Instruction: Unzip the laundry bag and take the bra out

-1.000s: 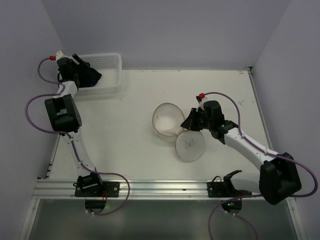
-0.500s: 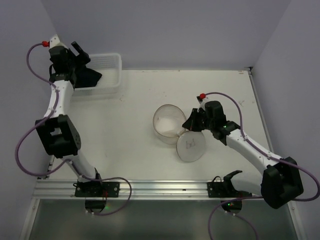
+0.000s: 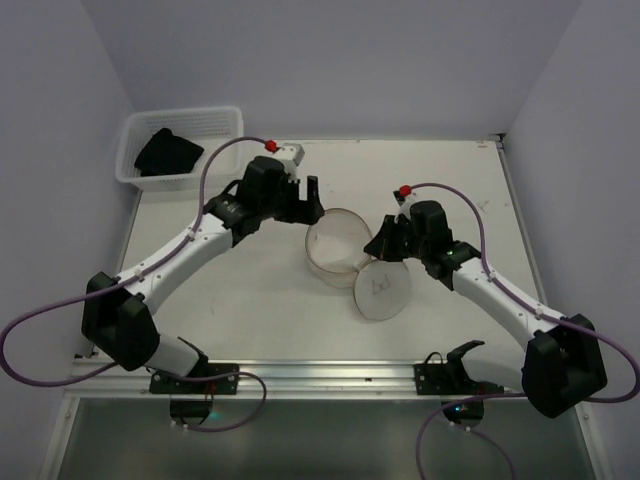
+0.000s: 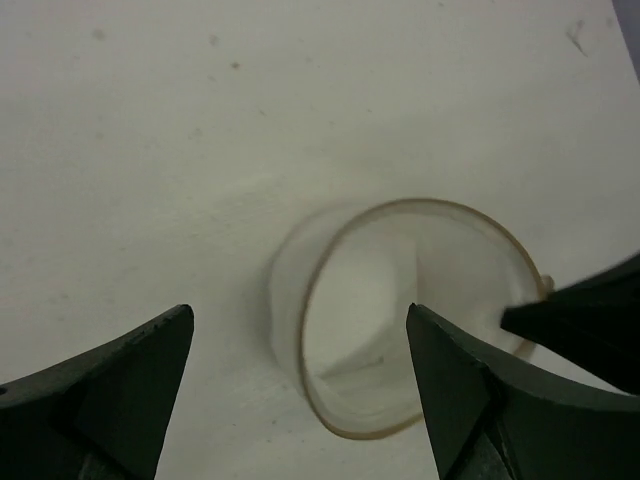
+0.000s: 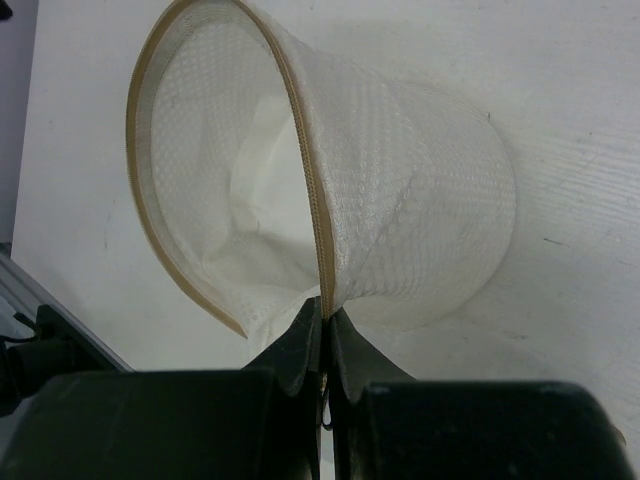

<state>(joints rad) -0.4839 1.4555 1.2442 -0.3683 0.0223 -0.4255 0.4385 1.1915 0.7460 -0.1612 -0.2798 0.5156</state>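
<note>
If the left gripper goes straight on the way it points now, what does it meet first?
Most likely the laundry bag: its open mouth lies directly ahead of the left gripper, though depth is unclear.

Top view light: bright and even, coming from above; the flat white table (image 3: 270, 320) looks a little grey.
Top view shadows: faint and soft on the table.
Left wrist view: dimmer and yellowish; the round white mesh laundry bag with a beige rim (image 4: 370, 300) is fuzzy, and the left gripper (image 4: 298, 320) has blurry black fingers (image 4: 110, 390) at the near edge.
Right wrist view: bright; the mesh is sharp, with a soft grey shadow on its right; the black right gripper (image 5: 323, 312) is dark and out of focus.
</note>
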